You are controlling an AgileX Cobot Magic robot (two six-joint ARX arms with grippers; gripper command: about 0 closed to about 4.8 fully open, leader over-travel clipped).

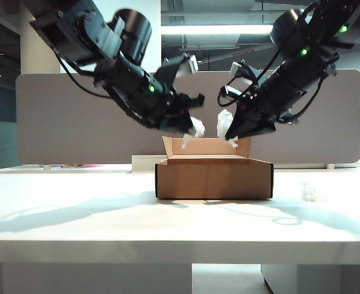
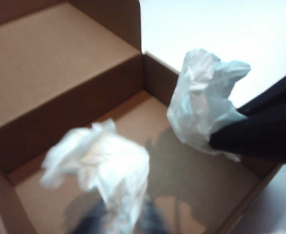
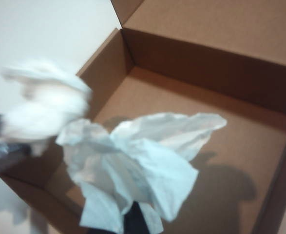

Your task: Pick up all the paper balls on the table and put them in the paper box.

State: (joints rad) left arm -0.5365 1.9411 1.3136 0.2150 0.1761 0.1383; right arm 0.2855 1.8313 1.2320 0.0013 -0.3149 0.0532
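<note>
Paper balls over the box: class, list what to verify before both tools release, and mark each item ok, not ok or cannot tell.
1. Left tool with its paper ball above the paper box: ok.
2. Right tool with its ball above the box: ok.
3. Box floor bare beneath both: ok.
4. The two balls apart: ok.
5. Third ball collected from the table: not ok.
6. Tool openings: cannot tell.
</note>
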